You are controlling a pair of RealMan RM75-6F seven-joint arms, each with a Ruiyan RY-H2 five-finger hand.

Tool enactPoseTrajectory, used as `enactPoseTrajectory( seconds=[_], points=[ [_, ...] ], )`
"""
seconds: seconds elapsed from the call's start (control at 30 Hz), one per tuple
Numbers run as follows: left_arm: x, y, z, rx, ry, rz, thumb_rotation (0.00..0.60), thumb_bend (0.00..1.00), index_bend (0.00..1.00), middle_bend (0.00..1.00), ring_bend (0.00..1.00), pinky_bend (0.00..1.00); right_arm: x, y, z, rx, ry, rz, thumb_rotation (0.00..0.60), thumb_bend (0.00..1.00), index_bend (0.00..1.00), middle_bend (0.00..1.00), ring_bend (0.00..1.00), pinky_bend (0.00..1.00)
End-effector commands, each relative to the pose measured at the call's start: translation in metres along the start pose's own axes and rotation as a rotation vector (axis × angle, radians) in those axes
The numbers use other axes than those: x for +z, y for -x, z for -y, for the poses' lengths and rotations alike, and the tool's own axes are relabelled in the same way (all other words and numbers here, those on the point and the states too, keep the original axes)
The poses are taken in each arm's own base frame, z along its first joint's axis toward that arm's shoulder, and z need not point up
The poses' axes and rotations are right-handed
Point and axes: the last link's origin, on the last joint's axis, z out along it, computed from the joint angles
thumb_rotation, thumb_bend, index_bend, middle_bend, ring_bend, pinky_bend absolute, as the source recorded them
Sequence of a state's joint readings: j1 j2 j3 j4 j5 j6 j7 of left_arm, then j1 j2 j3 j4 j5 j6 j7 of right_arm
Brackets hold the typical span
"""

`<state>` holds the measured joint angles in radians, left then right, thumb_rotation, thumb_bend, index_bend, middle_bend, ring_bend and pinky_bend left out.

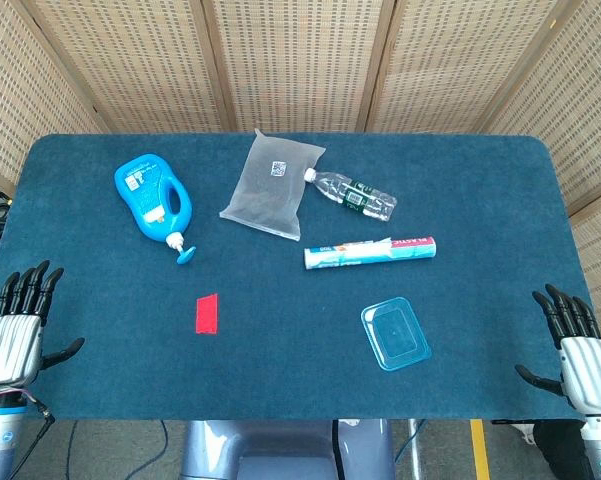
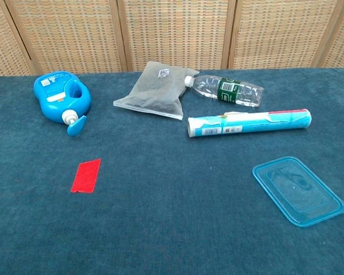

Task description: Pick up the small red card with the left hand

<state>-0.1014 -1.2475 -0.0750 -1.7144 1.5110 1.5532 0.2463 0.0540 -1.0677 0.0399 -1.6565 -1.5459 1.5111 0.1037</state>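
Robot hand (image 1: 15,322) spread, blue tablecloth (image 1: 280,370), wicker screens (image 1: 290,60)

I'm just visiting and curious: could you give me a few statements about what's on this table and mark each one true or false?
1. The red card lies flat on the table, touching nothing else. True.
2. The left hand is holding the card. False: it is open at the table's edge, apart from the card.
3. The water bottle stands upright. False: it lies on its side.
4. The blue lid lies nearer the right hand than the card does. True.
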Motion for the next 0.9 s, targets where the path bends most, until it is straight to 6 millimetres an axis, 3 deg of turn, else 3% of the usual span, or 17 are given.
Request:
enactPoseTrajectory(
  seconds=[0.03, 0.9],
  points=[
    [-0.0002, -0.0001, 0.0001, -0.001, 0.0, 0.001, 0.6, 0.09, 0.0, 0.0, 0.0, 0.0, -0.0002, -0.0003, 0.0, 0.002, -0.002, -0.003, 0.6, 0.0, 0.0, 0.0, 0.0, 0.0],
    [-0.0008, 0.0001, -0.0037, -0.028, 0.014, 0.011, 0.6, 0.09, 0.0, 0.0, 0.0, 0.0, 0.0004, 0.0026, 0.0018, -0.003, -0.01, 0.008, 0.6, 0.0, 0.0, 0.0, 0.0, 0.0]
  ],
)
